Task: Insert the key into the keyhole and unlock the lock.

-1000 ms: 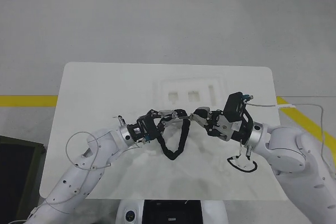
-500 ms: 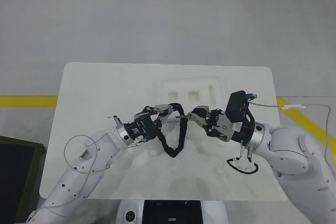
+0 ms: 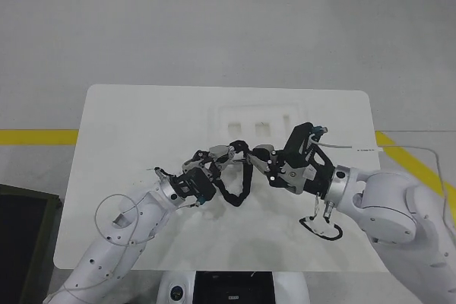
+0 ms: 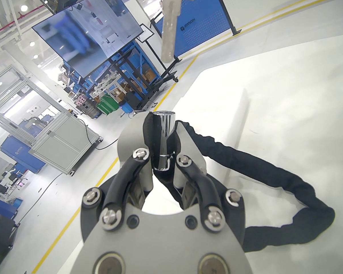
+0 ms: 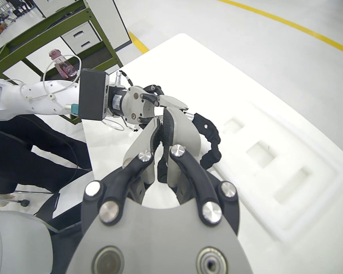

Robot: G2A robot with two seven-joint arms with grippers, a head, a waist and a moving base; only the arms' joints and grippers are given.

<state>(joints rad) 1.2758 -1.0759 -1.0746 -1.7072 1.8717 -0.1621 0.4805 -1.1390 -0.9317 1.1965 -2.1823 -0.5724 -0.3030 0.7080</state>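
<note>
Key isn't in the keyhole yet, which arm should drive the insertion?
Right. The right tool pinches the key, whose blade points at the lock cylinder with a gap between. The left tool clamps that cylinder, so it likely best just steadies it.

On the white table (image 3: 121, 152), the foam tray (image 3: 220, 114) with its three recesses lies toward the far edge. Just in front of the tray's near side the two grippers meet almost tip to tip. The left gripper (image 3: 229, 150) is closed on one end of the chain lock (image 3: 243, 182), whose black sleeve sags in a loop away from the tray. The right gripper (image 3: 260, 156) pinches the key (image 3: 250, 154), a small silvery sliver pointed at the lock's held end. Farther from the tray, under the right wrist, a black cable loop (image 3: 323, 228) lies over the table.
</note>
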